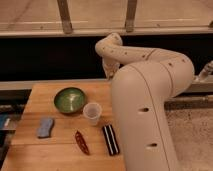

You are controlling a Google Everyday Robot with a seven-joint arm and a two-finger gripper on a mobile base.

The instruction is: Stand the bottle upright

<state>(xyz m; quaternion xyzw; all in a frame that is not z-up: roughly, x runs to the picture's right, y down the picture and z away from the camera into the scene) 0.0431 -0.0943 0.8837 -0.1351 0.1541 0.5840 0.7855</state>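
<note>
The bottle does not show; the big white arm point(150, 110) covers the right part of the wooden table point(60, 145). The arm rises from the lower right, bends at an elbow near the top middle and reaches down toward the table's far right edge. My gripper point(110, 75) is at the lower end of that link, just above the table's back edge, mostly hidden behind the arm.
On the table are a green bowl point(69, 99), a translucent plastic cup point(92, 112), a black bar with white stripes point(110, 139), a red chili pepper point(80, 142) and a blue sponge point(45, 127). A dark rail and ledge run behind the table.
</note>
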